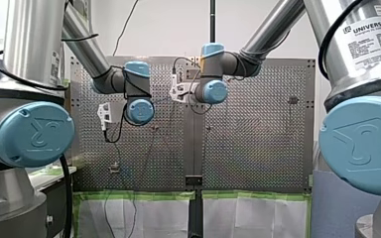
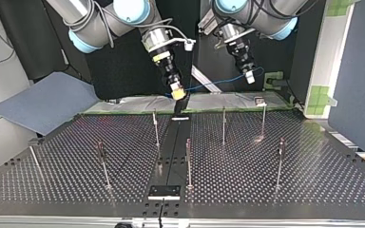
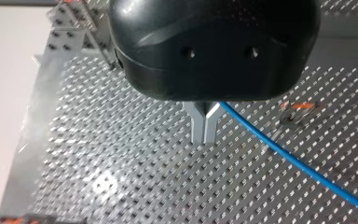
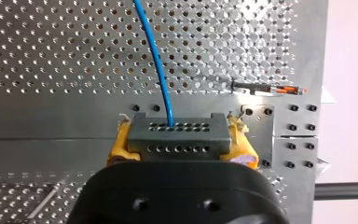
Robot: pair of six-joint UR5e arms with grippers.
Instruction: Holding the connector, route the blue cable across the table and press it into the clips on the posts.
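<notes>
Right end effector [image 2: 177,90]: yellow pads [image 4: 119,144] clamped on both sides of the grey connector [image 4: 177,135], held over the tabletop [image 2: 313,171] far edge, at 12 o'clock of the centre strip in the top view. Blue cable [image 4: 158,65] leaves the connector's face and runs toward 2 o'clock to the left end effector [image 3: 204,130]. Its metal fingers [image 3: 198,126] are together; the cable passes just beside their base, pinch not discernible. Posts [image 2: 224,124] stand upright, cable not in them

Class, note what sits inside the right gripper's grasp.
A grey connector, clamped between the right gripper's yellow pads; the blue cable enters its outer row of holes. Its lower part is hidden behind the gripper's body.
</notes>
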